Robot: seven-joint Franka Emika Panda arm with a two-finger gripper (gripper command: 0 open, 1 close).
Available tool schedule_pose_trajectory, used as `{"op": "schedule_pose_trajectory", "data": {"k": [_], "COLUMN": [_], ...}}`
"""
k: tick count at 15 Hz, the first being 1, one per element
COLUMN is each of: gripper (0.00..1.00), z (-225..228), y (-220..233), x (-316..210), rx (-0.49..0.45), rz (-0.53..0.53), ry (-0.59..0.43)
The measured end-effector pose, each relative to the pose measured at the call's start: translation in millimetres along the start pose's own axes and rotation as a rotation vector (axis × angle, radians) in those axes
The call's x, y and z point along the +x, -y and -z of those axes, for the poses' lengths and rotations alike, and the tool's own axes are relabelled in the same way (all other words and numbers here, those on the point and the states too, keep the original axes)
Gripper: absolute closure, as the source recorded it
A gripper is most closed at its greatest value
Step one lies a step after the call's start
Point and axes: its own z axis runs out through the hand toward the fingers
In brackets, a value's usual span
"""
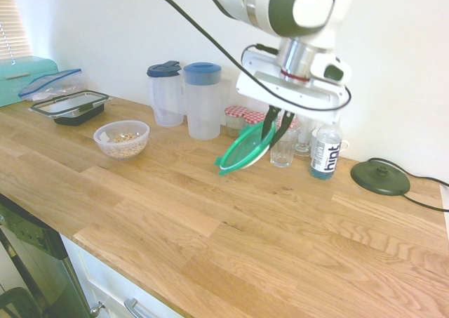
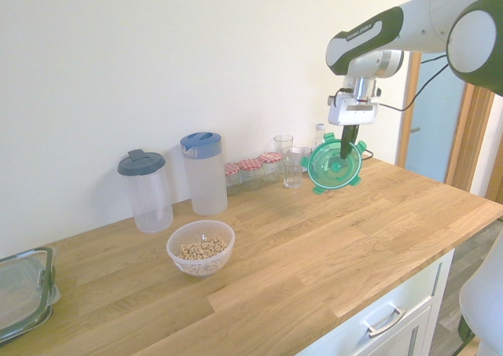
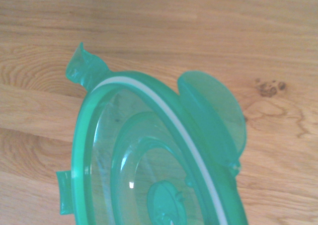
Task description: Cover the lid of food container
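Taking the first exterior view as a clock face, from left to right: a black-rimmed rectangular container [image 1: 70, 104], its cover clear and glossy, sits at the far left. Next comes the food container [image 1: 122, 140], a round, clear plastic bowl, open, holding coarse beige bits. Just beyond it, toward one and two o'clock, stand two cloudy pitchers [image 1: 167, 95] [image 1: 203, 102] with blue tops, then glass jars [image 1: 234, 118] under red-checked lids.

The green lid [image 1: 244, 149], thin, round, translucent plastic with clip tabs and a pale ring, hangs above the wooden counter [image 1: 210, 220], steeply tilted, its long axis running from two to eight. The hand [image 1: 270, 134] is closed on its edge. From there the bowl lies well apart at nine o'clock; the lid probably needs carrying that way and levelling before it can seat.

Rightward are a ribbed drinking glass [image 1: 282, 153] and a labelled bottle [image 1: 325, 153].
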Motion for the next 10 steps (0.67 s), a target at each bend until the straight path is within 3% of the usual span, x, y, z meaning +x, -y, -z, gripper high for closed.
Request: {"op": "schedule_pose_trajectory", "data": {"k": [5,10], "gripper": [1.00,1.00], "z": [68,55], "y": [127,233], "x": [-92,-177], "rx": [-0.200,-0.403], "rz": [0.025,0.070], "ry": [-0.294,-0.585]}}
